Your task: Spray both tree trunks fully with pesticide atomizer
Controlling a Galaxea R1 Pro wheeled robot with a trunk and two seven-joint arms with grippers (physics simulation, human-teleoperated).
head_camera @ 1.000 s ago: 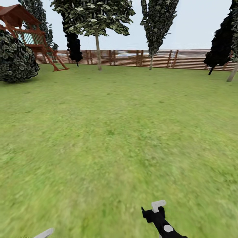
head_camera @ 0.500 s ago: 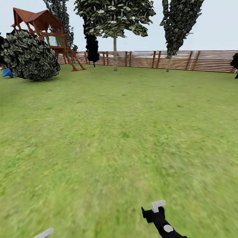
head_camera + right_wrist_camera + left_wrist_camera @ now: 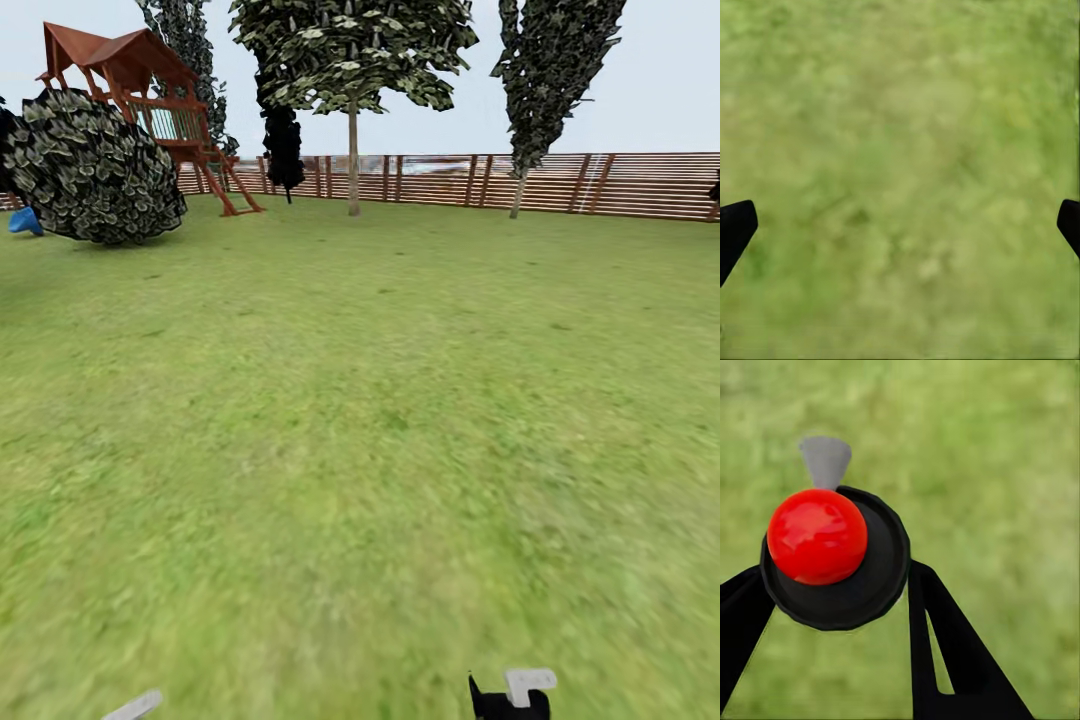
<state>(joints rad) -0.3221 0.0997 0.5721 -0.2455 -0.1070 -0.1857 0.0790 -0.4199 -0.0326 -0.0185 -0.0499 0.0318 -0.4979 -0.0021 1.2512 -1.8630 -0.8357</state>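
I had swung the view left across the lawn (image 3: 360, 400), still seeking trunks; left gripper (image 3: 832, 574) clamped the sprayer (image 3: 832, 547), right gripper (image 3: 900, 217) gaped.

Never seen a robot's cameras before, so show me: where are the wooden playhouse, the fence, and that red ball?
wooden playhouse (image 3: 120, 62), head view, on its brown roof.
fence (image 3: 640, 185), head view, on the horizontal slats.
red ball (image 3: 817, 536), left wrist view, on its shiny front.

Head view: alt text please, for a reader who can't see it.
A wide green lawn runs to a brown slatted fence, with slim trees, a round dark bush and a red-roofed wooden playhouse at the far edge.
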